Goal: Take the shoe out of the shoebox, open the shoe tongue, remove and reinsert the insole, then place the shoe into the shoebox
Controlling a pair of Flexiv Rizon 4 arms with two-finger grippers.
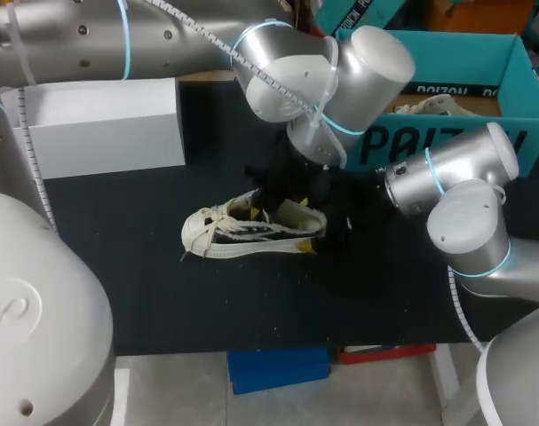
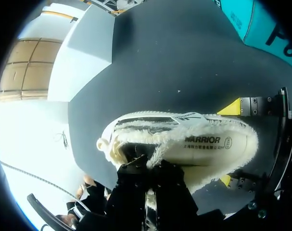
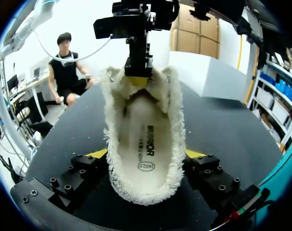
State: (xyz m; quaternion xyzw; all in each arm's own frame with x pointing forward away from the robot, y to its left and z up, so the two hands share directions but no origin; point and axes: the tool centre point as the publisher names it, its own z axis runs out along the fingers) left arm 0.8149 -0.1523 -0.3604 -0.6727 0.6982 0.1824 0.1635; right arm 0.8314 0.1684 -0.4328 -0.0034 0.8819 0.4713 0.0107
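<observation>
A cream fleece-lined shoe [image 1: 242, 232] stands upright on the black mat [image 1: 118, 266], toe to the left. My left gripper [image 1: 265, 202] comes down from above and is shut on the shoe tongue [image 3: 138, 96] at its upper edge. In the left wrist view its black fingers [image 2: 136, 185] pinch the fleece beside the laces. My right gripper [image 3: 146, 154] straddles the heel, a yellow tip pressed to each side of the shoe [image 3: 146, 130]. The insole [image 2: 213, 144] lies inside, in plain sight. The teal shoebox [image 1: 447, 53] stands at the back right.
A second shoe [image 1: 438, 106] lies inside the teal shoebox. A white box [image 1: 100, 124] stands at the back left of the mat. Bare mat stretches in front of the shoe and to its left.
</observation>
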